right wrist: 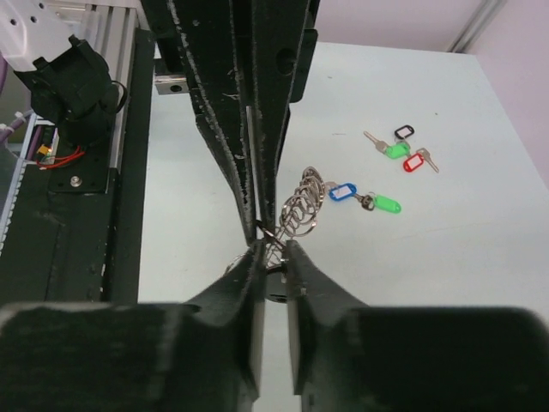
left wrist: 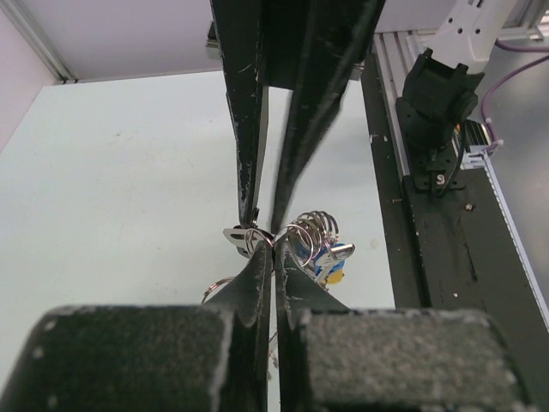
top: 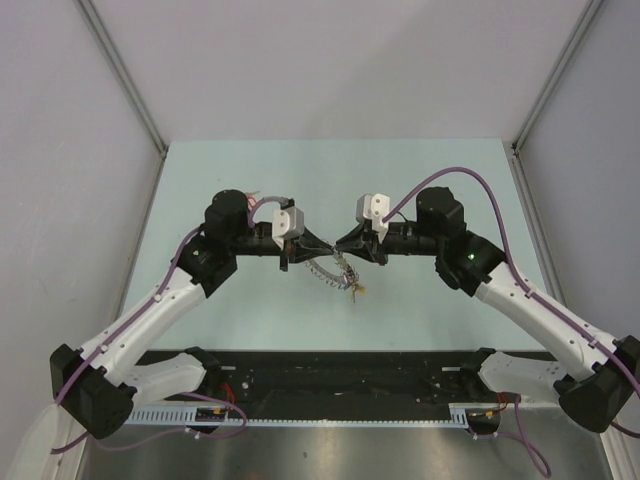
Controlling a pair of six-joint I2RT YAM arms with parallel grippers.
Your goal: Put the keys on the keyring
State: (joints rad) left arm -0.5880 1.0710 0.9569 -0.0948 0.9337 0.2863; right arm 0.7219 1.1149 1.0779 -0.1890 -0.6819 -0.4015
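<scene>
The keyring (top: 328, 270) is a floppy coil of silvery rings hanging between my two grippers above the table. My left gripper (top: 312, 256) is shut on one end of it; in the left wrist view (left wrist: 273, 251) the coil (left wrist: 314, 232) hangs just right of the jaws. A flat silver key (left wrist: 238, 237) sticks out left, and blue and yellow tags (left wrist: 331, 263) hang below. My right gripper (top: 343, 252) is slightly open at the coil on the opposite side (right wrist: 271, 254). The ring chain (right wrist: 300, 206) runs down to a blue tag (right wrist: 341, 190) and a yellow tag (right wrist: 388, 204).
In the right wrist view, loose keys with black (right wrist: 403, 132), green (right wrist: 396, 151) and red (right wrist: 413, 161) tags lie on the pale green table (top: 420, 180). A black rail (top: 340, 372) runs along the near edge. Grey walls close in three sides.
</scene>
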